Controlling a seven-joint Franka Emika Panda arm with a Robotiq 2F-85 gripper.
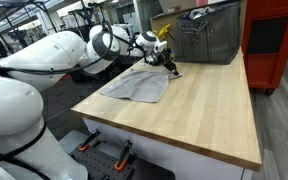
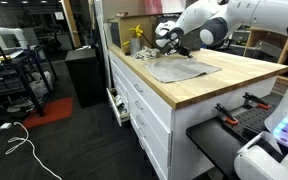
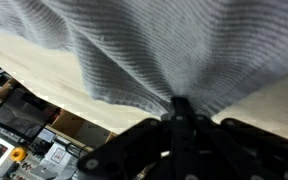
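A grey ribbed knit cloth (image 1: pixel 136 85) lies soft and rumpled on the pale wooden butcher-block surface (image 1: pixel 206 112), mostly flat, roughly rectangular. In an exterior view its long axis runs from the surface's near edge toward the far corner, where one corner is drawn up to a peak. The hand (image 1: pixel 171 68) is clenched on that raised corner; the wrist view shows its dark fingers (image 3: pixel 144 135) pinching gathered folds of the cloth (image 3: pixel 154 50). The white arm (image 2: pixel 219 22) reaches in low, wrist tilted downward over the surface (image 2: pixel 179 92).
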